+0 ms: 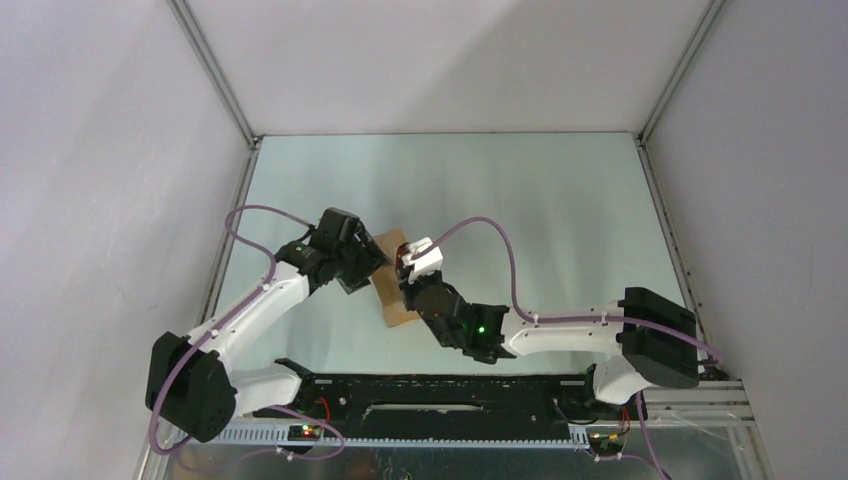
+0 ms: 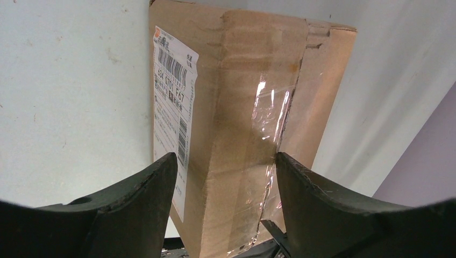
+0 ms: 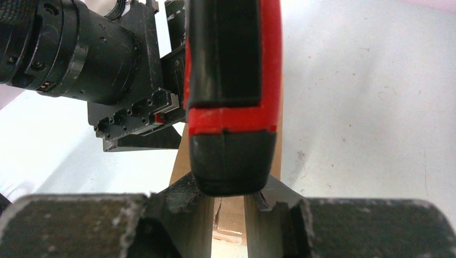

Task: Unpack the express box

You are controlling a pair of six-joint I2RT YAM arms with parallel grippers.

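The express box is a brown carton lying mid-table; its taped seam and white shipping label show in the left wrist view. My left gripper straddles the carton's middle, and both dark fingers press its sides. In the top view that gripper sits at the box's left edge. My right gripper is shut on a red-and-black utility knife, held over the box from the right. A dark blade tip meets the clear tape.
White enclosure walls with metal corner posts surround the pale table. A black rail runs along the near edge between the arm bases. Purple cables arc above both arms.
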